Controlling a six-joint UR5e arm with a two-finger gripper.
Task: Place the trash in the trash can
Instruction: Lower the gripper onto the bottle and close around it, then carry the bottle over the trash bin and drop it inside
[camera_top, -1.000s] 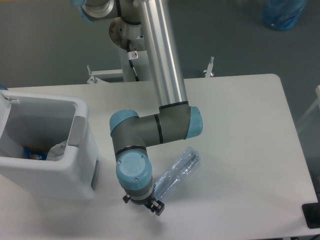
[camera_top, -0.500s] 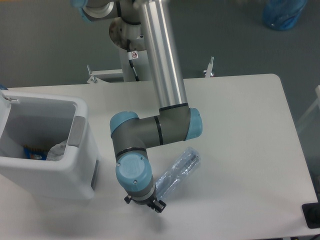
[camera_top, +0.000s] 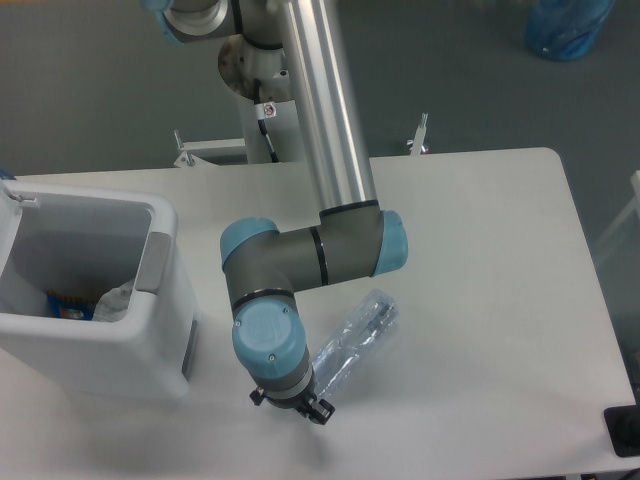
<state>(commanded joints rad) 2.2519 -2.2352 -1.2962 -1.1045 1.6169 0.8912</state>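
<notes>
The crushed clear plastic bottle lies slanted on the white table, and its lower end runs under the arm's wrist. My gripper points down at that end. The blue wrist cap hides its fingers, and only small black parts show beneath it. The white trash can stands at the left edge of the table. A crumpled whitish wrapper lies inside it beside something blue with print.
The arm's thick silver link crosses above the middle of the table from the rear. The table's front edge lies close below the gripper. A black object sits at the front right corner, and a blue bag lies on the floor behind.
The wrist has barely moved. The bottle's upper end has shifted a little up and left.
</notes>
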